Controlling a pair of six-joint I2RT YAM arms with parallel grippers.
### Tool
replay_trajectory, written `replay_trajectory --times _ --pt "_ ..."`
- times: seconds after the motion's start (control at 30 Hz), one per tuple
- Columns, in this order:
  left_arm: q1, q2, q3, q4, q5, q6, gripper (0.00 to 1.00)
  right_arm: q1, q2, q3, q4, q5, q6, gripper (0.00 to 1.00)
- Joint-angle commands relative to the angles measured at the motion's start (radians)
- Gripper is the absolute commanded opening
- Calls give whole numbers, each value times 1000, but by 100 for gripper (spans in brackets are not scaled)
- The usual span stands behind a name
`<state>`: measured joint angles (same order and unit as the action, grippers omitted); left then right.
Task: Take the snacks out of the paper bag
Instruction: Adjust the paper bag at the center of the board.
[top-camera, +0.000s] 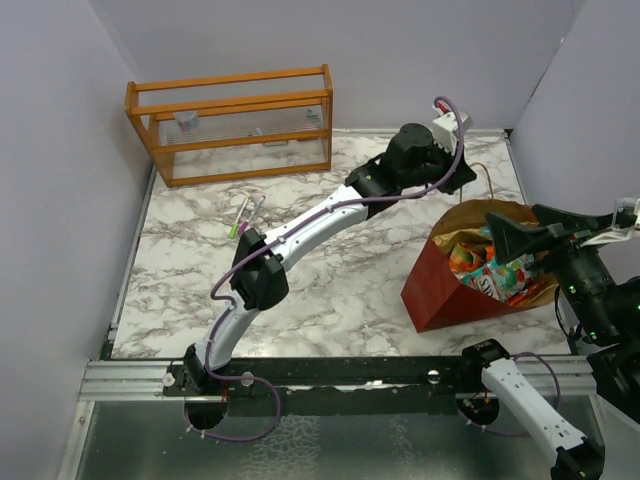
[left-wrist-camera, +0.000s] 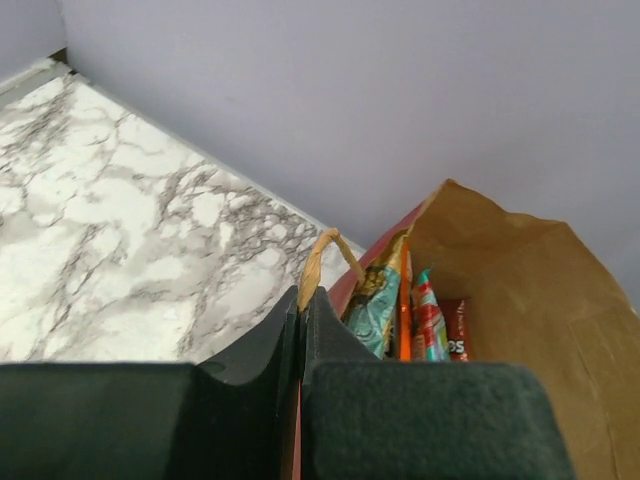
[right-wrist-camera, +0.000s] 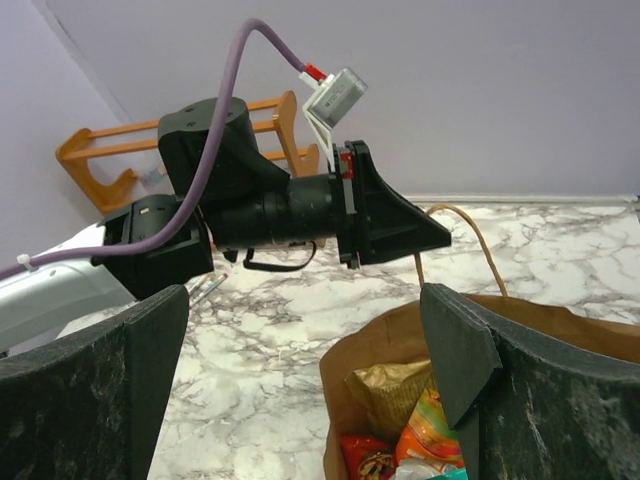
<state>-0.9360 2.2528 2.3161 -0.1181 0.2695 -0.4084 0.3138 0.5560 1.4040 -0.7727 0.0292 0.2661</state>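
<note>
The paper bag (top-camera: 437, 292), dark red outside and brown inside, stands open at the right of the marble table. It holds several snacks (top-camera: 490, 268): teal and red packets (left-wrist-camera: 376, 305), and a gold one (right-wrist-camera: 395, 385) with an orange one (right-wrist-camera: 432, 432). My left gripper (left-wrist-camera: 302, 298) is shut on the bag's tan cord handle (left-wrist-camera: 318, 258) at the far rim (top-camera: 470, 205). The same gripper (right-wrist-camera: 440, 238) shows in the right wrist view next to the handle loop (right-wrist-camera: 486, 243). My right gripper (right-wrist-camera: 305, 300) hangs open just above the bag's mouth (top-camera: 520, 238), with nothing between its fingers.
An orange wooden rack (top-camera: 235, 125) stands at the back left, also in the right wrist view (right-wrist-camera: 100, 150). Thin pink and green pens (top-camera: 245, 213) lie in front of it. Grey walls close the table at the back and on both sides.
</note>
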Motion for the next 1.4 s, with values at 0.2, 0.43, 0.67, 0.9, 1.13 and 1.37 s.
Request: replay_trajectory --times 0.2,0.43,0.67,0.9,1.13,1.37 --pt "138 -281 -263 32 -88 -77 0 -4 18 -99 -39 11 71 99" --pt "226 -460 -501 47 -108 -128 0 -4 79 -159 -12 -2 108 99" --pt "278 -612 -654 53 -124 -153 0 -4 144 -209 -1 86 183 99" --pt "288 -674 -710 20 -142 -157 0 -4 232 -198 -37 268 304 98" --pt "290 -690 -727 11 -129 -171 0 -4 263 -251 85 290 305 97" --pt "289 -693 -734 1 -113 -187 0 -4 256 -378 362 204 341 69"
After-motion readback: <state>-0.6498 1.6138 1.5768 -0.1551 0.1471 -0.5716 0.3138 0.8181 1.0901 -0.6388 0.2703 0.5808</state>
